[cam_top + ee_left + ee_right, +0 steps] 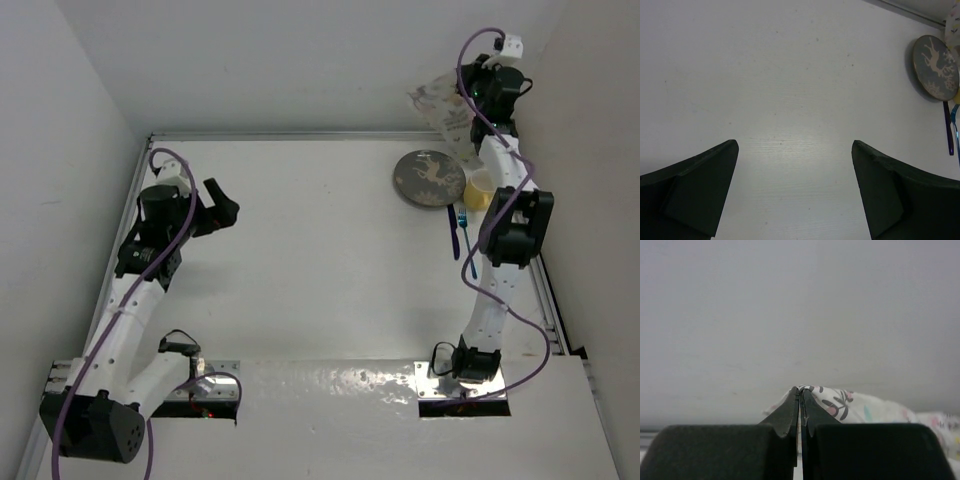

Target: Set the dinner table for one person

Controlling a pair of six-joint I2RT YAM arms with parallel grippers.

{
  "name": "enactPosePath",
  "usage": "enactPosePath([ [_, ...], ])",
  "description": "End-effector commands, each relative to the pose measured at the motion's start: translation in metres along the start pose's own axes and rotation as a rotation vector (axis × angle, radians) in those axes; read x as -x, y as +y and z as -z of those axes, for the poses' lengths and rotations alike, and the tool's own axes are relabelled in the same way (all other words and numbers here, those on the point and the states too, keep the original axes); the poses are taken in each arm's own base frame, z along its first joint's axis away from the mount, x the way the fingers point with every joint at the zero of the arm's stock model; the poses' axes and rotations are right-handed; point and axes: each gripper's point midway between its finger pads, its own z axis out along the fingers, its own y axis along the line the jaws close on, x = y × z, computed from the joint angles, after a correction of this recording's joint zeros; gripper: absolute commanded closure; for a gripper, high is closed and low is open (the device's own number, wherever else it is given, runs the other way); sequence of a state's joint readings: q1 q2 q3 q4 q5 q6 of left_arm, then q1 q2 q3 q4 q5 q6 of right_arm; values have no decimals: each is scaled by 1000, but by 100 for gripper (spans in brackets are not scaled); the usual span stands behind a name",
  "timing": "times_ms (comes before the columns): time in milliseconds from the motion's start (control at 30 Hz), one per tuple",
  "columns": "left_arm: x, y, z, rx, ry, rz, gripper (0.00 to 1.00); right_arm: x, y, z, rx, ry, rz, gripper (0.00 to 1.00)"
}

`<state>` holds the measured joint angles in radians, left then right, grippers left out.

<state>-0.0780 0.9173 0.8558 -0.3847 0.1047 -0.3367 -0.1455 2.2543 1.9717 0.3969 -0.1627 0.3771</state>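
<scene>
White walls are standing round the dinner table (330, 260), which is lying flat under both arms. I am worrying the cloth (850, 407) could knock the plate (430, 178) and yellow cup (480, 188) if it swings low. The right gripper (800, 392) is pinching it tight above the table's far right corner. The left gripper (795, 145) is hanging spread apart over the left side.

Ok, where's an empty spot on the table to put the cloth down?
The whole middle of the dinner table is bare, from the left end effector across to the plate, and down to the near edge. The far right corner is crowded: plate, yellow cup, cutlery and the right arm.
</scene>
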Motion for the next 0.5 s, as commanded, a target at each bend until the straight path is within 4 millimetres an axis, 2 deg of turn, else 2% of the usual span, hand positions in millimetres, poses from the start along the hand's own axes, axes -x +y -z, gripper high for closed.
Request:
enactPosePath([
  [0,19,-12,12,-54,-78,-57,6,104,80,28,221,-145,50,100],
  [33,20,-13,15,-57,-85,-61,6,105,104,34,265,-126,51,100],
  [67,23,-14,20,-63,-104,-65,6,126,128,49,323,-141,69,100],
  [100,26,-15,23,-62,-116,-67,6,128,141,57,349,-131,81,100],
  [133,26,-14,26,-57,-120,-67,6,127,165,67,396,-110,75,100],
  [167,30,-16,33,-62,-144,-67,6,153,182,89,452,-139,84,100],
  [200,32,-16,37,-59,-153,-65,6,142,204,102,506,-104,40,100],
  [233,31,-15,40,-58,-153,-64,6,149,225,117,562,-117,28,100],
  [267,33,-18,47,-66,-170,-65,6,171,243,145,621,-143,27,100],
  [300,32,-18,51,-71,-173,-63,6,156,248,156,642,-96,-10,100],
  [333,32,-20,58,-78,-180,-61,6,154,262,170,681,-77,-25,100],
  [367,29,-19,61,-79,-178,-59,6,167,271,195,711,-87,-28,100],
  [400,24,-19,64,-81,-164,-56,6,135,278,208,737,3,-78,100],
  [433,23,-20,70,-86,-174,-54,6,128,281,221,758,28,-97,100],
  [467,20,-20,73,-87,-168,-48,6,104,279,243,768,92,-137,98],
])
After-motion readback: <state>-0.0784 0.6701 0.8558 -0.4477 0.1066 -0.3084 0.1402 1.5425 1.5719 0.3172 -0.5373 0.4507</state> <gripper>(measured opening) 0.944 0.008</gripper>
